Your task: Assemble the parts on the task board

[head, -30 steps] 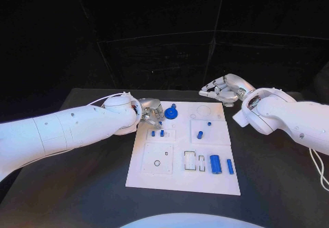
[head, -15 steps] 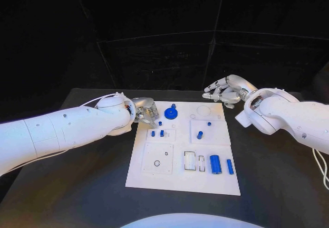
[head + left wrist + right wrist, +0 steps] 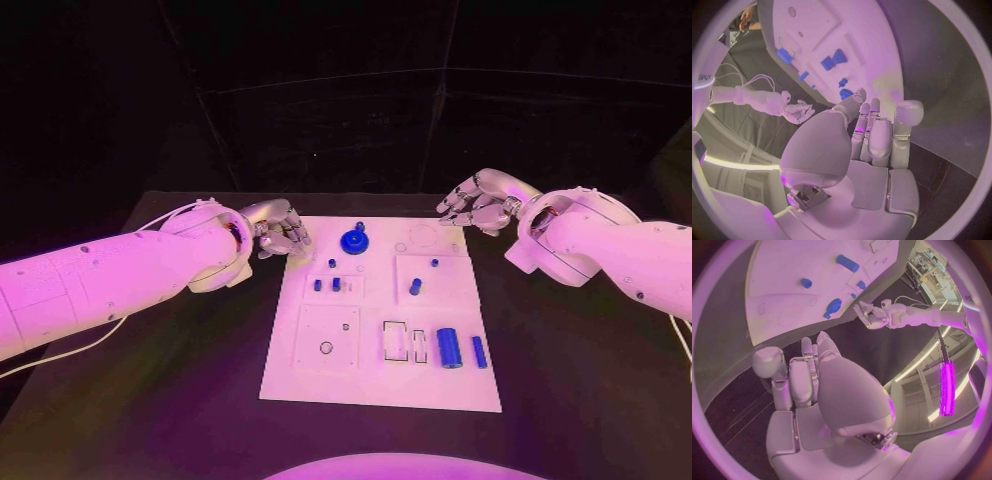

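While the flat white rectangular task board point(image 3: 378, 372) lies mid-desk, the left robot hand point(image 3: 276, 229) hovers at its ten o'clock corner, fingers loosely apart, holding nothing. The right robot hand point(image 3: 477, 203) hangs at one o'clock, likewise empty, fingers part-curled. Small blue plastic parts point(image 3: 450, 346) sit on the board, including a round blue knob point(image 3: 353, 240) near twelve.

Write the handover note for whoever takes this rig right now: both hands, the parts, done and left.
Left robot hand: empty, fingers curled, beside the white task board's far left corner.
Right robot hand: empty, fingers part-curled, off the far right corner.
Blue disc with knob sits at the far edge; small blue pegs stand mid-board; large blue cylinder and slim blue bar lie loose, likely still to fit.
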### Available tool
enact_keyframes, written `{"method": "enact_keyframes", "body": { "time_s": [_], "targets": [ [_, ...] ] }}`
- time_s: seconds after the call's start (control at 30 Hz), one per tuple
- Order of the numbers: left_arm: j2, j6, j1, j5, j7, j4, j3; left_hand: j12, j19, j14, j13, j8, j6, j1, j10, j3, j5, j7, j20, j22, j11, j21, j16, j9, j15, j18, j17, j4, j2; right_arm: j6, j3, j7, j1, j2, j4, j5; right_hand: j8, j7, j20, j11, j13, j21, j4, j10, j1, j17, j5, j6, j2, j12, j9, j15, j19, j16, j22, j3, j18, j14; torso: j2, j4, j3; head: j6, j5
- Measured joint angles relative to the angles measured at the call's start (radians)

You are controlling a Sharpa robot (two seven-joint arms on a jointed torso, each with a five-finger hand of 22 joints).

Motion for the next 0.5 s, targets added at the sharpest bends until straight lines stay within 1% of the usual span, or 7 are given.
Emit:
{"method": "enact_keyframes", "body": {
  "time_s": [0.07, 0.1, 0.13, 0.2, 0.27, 0.4, 0.5],
  "targets": [
    [-0.012, -0.050, 0.001, 0.115, 0.067, 0.006, 0.000, 0.000, -0.042, -0.032, 0.000, 0.000, 0.003, 0.000, 0.000, 0.014, 0.000, 0.000, 0.000, -0.066, 0.000, -0.073, -0.044, 0.000, 0.001, 0.007, -0.059, 0.000, 0.000, 0.005, 0.000, -0.010, -0.008, -0.006, 0.011, -0.061, -0.005, -0.003, 0.000, -0.002, -0.022, 0.000, 0.002, 0.010, 0.005, 0.001, -0.005, 0.012, -0.003, -0.016, 0.000, 0.000, 0.000, 0.000, 0.003, 0.004, 0.000, 0.000, -0.001, 0.0000, 0.0001, 0.003, -0.013],
    [-0.016, -0.068, 0.001, 0.171, 0.098, 0.010, 0.000, 0.000, -0.064, -0.049, 0.000, 0.000, 0.005, 0.000, 0.000, 0.021, 0.000, 0.002, 0.001, -0.102, 0.000, -0.111, -0.066, -0.001, 0.002, 0.020, -0.089, 0.001, 0.000, 0.007, 0.000, -0.014, -0.012, -0.008, 0.016, -0.088, -0.008, -0.004, 0.000, -0.002, -0.032, 0.000, 0.002, 0.012, 0.008, 0.002, -0.009, 0.015, -0.006, -0.025, 0.000, 0.000, 0.000, 0.000, 0.005, 0.004, 0.000, 0.000, -0.001, -0.0001, 0.0000, 0.005, -0.017],
    [-0.020, -0.084, 0.001, 0.231, 0.129, 0.014, 0.000, 0.000, -0.085, -0.065, 0.000, 0.000, 0.008, 0.004, 0.000, 0.026, 0.000, 0.005, 0.002, -0.133, 0.000, -0.146, -0.088, -0.002, 0.003, 0.025, -0.117, 0.002, 0.004, 0.008, 0.000, -0.018, -0.016, -0.010, 0.021, -0.114, -0.008, -0.004, -0.003, -0.002, -0.040, 0.000, 0.001, 0.012, 0.008, 0.003, -0.010, 0.015, -0.006, -0.031, 0.000, 0.000, 0.003, 0.000, 0.007, 0.008, 0.000, 0.000, -0.001, -0.0006, 0.0000, 0.006, -0.022],
    [-0.027, -0.114, 0.001, 0.375, 0.203, 0.026, -0.001, 0.004, -0.113, -0.087, 0.000, 0.000, 0.008, 0.004, 0.000, 0.033, 0.000, 0.005, 0.004, -0.171, 0.000, -0.191, -0.114, -0.005, 0.005, 0.025, -0.149, 0.008, 0.006, 0.011, 0.000, -0.027, -0.029, -0.014, 0.032, -0.175, -0.013, -0.006, -0.004, -0.002, -0.057, 0.000, 0.003, 0.012, 0.014, 0.005, -0.017, 0.024, -0.012, -0.046, 0.000, 0.000, 0.004, 0.000, 0.009, 0.011, 0.000, 0.000, 0.000, -0.0012, -0.0003, 0.009, -0.034],
    [-0.029, -0.132, 0.001, 0.492, 0.263, 0.035, -0.001, 0.008, -0.124, -0.090, 0.000, 0.000, 0.008, -0.005, 0.004, 0.032, 0.000, 0.005, 0.007, -0.190, 0.004, -0.214, -0.125, -0.006, 0.005, 0.025, -0.163, 0.014, 0.013, 0.013, 0.000, -0.036, -0.039, -0.016, 0.038, -0.224, -0.017, -0.006, -0.001, 0.000, -0.067, 0.000, 0.003, 0.014, 0.014, 0.005, -0.019, 0.024, -0.012, -0.055, 0.000, 0.000, 0.006, 0.000, 0.009, 0.011, 0.000, 0.000, 0.000, -0.0012, -0.0006, 0.011, -0.044],
    [-0.030, -0.155, 0.000, 0.723, 0.372, 0.044, -0.001, 0.016, -0.130, -0.101, 0.002, 0.000, 0.012, -0.023, 0.009, 0.022, 0.000, 0.002, 0.005, -0.207, 0.002, -0.234, -0.141, -0.008, 0.005, 0.025, -0.187, 0.027, 0.003, 0.020, -0.001, -0.057, -0.055, -0.016, 0.046, -0.324, -0.031, -0.006, 0.000, 0.002, -0.093, 0.000, 0.011, 0.016, 0.017, 0.005, -0.034, 0.024, -0.016, -0.080, -0.001, 0.000, 0.008, 0.000, 0.009, 0.013, 0.000, 0.000, 0.000, -0.0013, -0.0008, 0.014, -0.057],
    [-0.031, -0.161, 0.000, 0.824, 0.417, 0.049, -0.002, 0.019, -0.134, -0.108, 0.004, 0.000, 0.012, -0.023, 0.015, 0.022, 0.000, 0.002, 0.007, -0.210, 0.000, -0.238, -0.143, -0.008, 0.005, 0.035, -0.194, 0.027, 0.003, 0.025, -0.001, -0.068, -0.063, -0.015, 0.051, -0.369, -0.040, -0.006, 0.000, 0.002, -0.107, 0.000, 0.015, 0.015, 0.010, 0.005, -0.036, 0.024, -0.023, -0.093, -0.001, 0.000, 0.008, 0.000, 0.009, 0.010, 0.000, 0.000, 0.000, -0.0018, -0.0005, 0.015, -0.060]
  ]
}}
